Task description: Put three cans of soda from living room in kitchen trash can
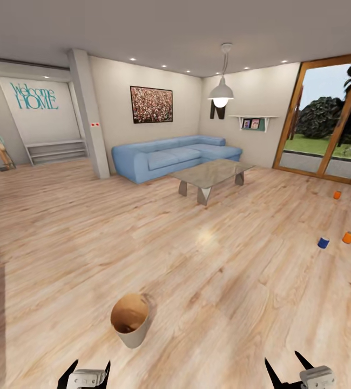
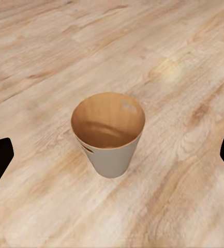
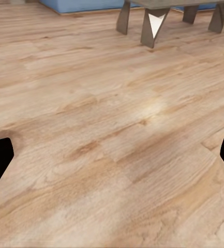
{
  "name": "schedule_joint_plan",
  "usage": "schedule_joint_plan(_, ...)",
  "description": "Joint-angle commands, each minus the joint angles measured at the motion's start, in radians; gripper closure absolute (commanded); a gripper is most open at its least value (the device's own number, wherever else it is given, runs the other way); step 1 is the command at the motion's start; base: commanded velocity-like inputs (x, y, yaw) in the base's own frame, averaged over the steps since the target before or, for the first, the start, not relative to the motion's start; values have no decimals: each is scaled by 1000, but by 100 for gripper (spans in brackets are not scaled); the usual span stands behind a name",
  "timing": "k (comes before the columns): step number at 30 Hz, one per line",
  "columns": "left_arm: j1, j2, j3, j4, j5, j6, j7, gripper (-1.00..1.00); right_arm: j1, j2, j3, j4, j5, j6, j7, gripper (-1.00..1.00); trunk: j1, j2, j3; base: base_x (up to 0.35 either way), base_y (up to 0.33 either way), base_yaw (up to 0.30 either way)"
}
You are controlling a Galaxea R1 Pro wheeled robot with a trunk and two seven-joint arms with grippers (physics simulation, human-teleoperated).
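at the bottom edge of the head view, the left pincer (image 1: 84,374) and right pincer (image 1: 297,370) both point forward over the wood floor (image 1: 197,281), fingers spread, pinching nothing. just above the left pincer the tash can (image 1: 130,320) stands upright on the floor, its brown inside bare. at mid right, well apart from it, lie the blue can (image 1: 323,243) and an orange can (image 1: 348,237), another orange can (image 1: 337,195) higher up. beyond, at centre, a glass table (image 1: 212,175) and blue sofa (image 1: 170,156).
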Motion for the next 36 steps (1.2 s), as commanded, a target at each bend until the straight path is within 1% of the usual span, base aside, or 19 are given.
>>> schedule_joint_plan(1, 0, 0, 0, 0, 1, 0, 0, -100, 0, 0, 0, 0, 0, 0, 0, -100, 0, 0, 0, 227, 1, 21)
schedule_joint_plan(7, 0, 0, 0, 0, 0, -2, 2, -100, 0, 1, 6, 1, 0, 0, 0, -100, 0, 0, 0, 117, 0, 153)
schedule_joint_plan(20, 0, -1, 0, -1, 0, -5, 4, -100, 0, 0, 13, 2, 0, 1, 0, -100, 0, 0, 0, 9, 0, 232)
schedule_joint_plan(36, 0, -1, -1, -1, -1, -5, 7, -100, 0, 1, 14, 1, 0, 1, 0, -100, 0, 0, 0, 0, 0, 42)
